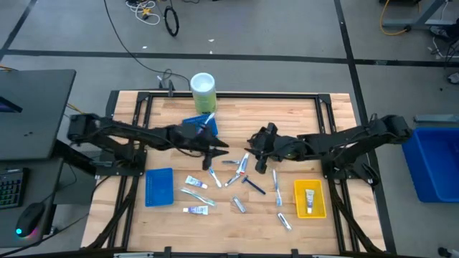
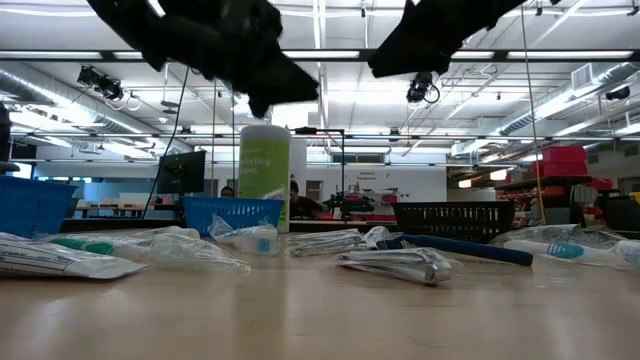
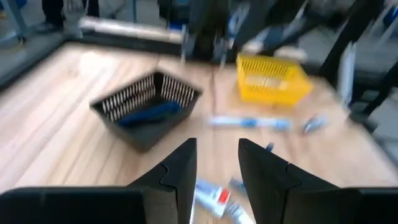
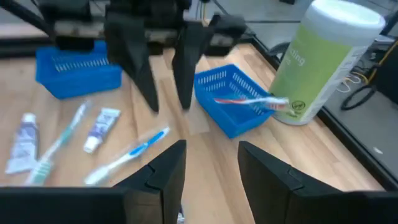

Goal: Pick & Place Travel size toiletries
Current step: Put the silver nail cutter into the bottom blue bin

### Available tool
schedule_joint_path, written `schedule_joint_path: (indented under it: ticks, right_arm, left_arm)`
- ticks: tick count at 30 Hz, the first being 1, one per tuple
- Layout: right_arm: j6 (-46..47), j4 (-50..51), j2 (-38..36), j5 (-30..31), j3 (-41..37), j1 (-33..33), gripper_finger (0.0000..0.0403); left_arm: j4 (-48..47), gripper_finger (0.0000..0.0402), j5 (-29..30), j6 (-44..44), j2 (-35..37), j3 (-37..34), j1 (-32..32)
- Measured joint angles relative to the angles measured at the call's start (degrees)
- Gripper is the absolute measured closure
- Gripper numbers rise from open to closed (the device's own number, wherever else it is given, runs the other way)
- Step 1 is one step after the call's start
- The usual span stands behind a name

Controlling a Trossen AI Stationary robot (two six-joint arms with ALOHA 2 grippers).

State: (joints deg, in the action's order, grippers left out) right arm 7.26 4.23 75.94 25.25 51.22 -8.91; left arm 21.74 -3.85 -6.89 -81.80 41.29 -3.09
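Left tool (image 1: 224, 149) open over toothbrushes (image 1: 240, 169), green-and-white cylinder (image 1: 203, 91) behind

Green-white cylinder (image 1: 204, 92), coloured trays (image 1: 159, 187)

Two matte black jointed arms, left arm (image 1: 136, 136) and right arm (image 1: 344, 140), end in angular black plastic fingers (image 3: 177, 177) with stepped inner edges.

The tall green-and-white cylinder (image 4: 329, 59) at the upper right of the right wrist view carries lettering, but only part of it is readable. Print on the small tubes (image 4: 101, 129) is unreadable.
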Motion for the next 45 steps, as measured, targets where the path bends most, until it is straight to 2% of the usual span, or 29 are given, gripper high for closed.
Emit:
schedule_joint_path:
  ticks: [4,9,14,19,21,34,41,45]
  right_arm:
    - [-3.4,0.3,1.3,0.1,0.0,0.7,0.0247]
    - [-3.7,0.2,1.2,0.1,0.0,1.7,0.0248]
    - [-3.7,-0.2,1.1,0.0,0.0,2.2,0.0247]
    - [-3.7,-0.2,1.1,0.1,0.0,2.2,0.0248]
    - [-3.7,-0.2,1.1,0.1,0.0,2.1,0.0249]
    - [-3.7,-0.2,1.1,0.1,0.0,2.1,0.0248]
    - [-3.7,-0.2,1.0,0.1,0.0,2.1,0.0249]
    - [-3.6,-0.2,1.0,0.1,0.0,2.1,0.0248]
  left_arm:
    - [-1.2,0.0274,-1.9,0.4,-7.5,2.3,0.2]
    - [-1.9,0.0274,-1.8,5.9,-15.8,4.9,1.7]
    - [-7.7,0.0274,1.8,10.2,-20.7,8.4,1.9]
    - [-11.9,0.0274,7.8,10.3,-24.5,11.0,1.7]
    - [-11.8,0.0274,8.1,10.1,-25.9,11.3,1.7]
    - [-13.9,0.0278,6.8,8.9,-27.0,11.7,1.6]
    - [-14.3,0.0358,6.4,7.8,-26.9,11.7,1.6]
    - [-14.6,0.0365,8.4,4.8,-26.5,11.6,1.6]
